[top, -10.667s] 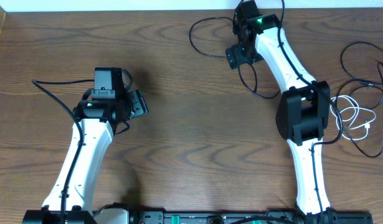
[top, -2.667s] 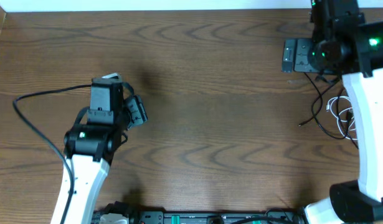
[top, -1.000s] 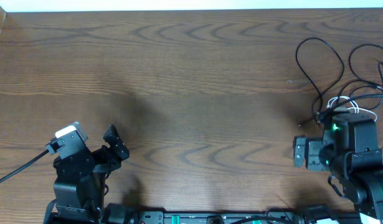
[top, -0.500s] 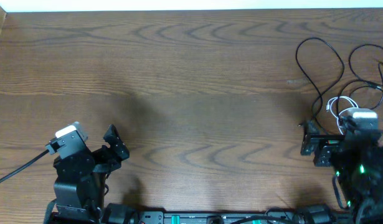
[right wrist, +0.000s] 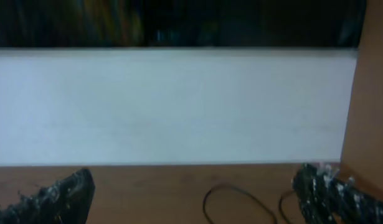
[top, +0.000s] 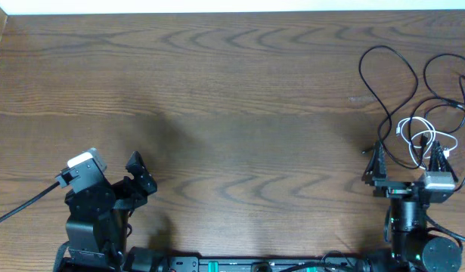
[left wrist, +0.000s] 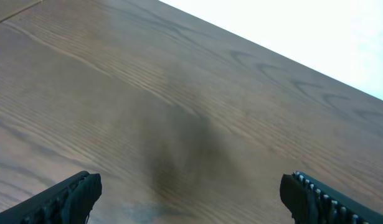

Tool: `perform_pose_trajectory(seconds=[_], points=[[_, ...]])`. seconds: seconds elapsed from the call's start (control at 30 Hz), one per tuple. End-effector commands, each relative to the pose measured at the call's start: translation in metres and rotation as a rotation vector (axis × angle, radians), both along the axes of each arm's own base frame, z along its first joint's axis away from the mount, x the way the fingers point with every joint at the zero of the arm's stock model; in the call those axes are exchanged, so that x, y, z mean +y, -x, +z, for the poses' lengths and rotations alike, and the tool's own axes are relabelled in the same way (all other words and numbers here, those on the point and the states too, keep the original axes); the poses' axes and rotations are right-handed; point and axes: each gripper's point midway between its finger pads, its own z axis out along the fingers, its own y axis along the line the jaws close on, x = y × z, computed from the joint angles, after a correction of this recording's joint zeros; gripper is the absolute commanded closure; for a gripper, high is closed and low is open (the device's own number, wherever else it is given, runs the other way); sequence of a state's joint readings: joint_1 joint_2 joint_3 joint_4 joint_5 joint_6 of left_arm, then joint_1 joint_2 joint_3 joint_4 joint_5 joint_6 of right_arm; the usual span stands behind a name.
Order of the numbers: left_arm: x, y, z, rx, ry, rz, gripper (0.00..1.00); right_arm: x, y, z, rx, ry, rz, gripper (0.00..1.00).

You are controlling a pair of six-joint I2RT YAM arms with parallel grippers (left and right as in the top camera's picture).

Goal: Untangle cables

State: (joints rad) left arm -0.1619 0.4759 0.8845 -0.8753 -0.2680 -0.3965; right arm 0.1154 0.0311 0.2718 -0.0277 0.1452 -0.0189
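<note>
No text, label, brand or number can be read in any view. No sign shows either.

The table (top: 232,91) is dark brown wood with wavy, looping grain. Near its right edge lie thin black cables (top: 362,64) and a white cable (top: 408,122). The left gripper (left wrist: 191,196) and right gripper (right wrist: 194,193) are black, with finely ribbed fingers (left wrist: 70,198). Beyond the far edge, the wall (right wrist: 179,106) is pale grey-white.

A dark brown wood-grain table (top: 232,98) spreads wide under even light; beyond its far edge stands a white panel (right wrist: 172,106), with darkness above it
</note>
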Motion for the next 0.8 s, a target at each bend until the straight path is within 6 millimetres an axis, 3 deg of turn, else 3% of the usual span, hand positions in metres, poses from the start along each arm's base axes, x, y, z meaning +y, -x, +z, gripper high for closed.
perform_pose_trajectory(seconds=[0.0, 0.37, 0.63, 0.73, 0.77], points=[[0.001, 0.000, -0.001, 0.002, 0.001, 0.010, 0.03, -0.003, -0.003, -0.009, -0.032, 0.044, -0.019, 0.01], [0.001, 0.000, -0.001, 0.002, 0.001, 0.010, 0.03, -0.017, -0.008, -0.019, -0.154, 0.053, -0.082, 0.01], [0.001, 0.000, -0.001, 0.002, 0.001, 0.010, 0.03, -0.013, -0.012, -0.031, -0.132, 0.113, -0.072, 0.01], [0.001, 0.000, -0.001, 0.002, 0.001, 0.010, 0.03, -0.012, -0.016, -0.043, -0.081, 0.120, -0.070, 0.01], [0.001, 0.000, -0.001, 0.002, 0.001, 0.010, 0.03, -0.012, -0.020, -0.057, -0.021, 0.122, -0.063, 0.01]])
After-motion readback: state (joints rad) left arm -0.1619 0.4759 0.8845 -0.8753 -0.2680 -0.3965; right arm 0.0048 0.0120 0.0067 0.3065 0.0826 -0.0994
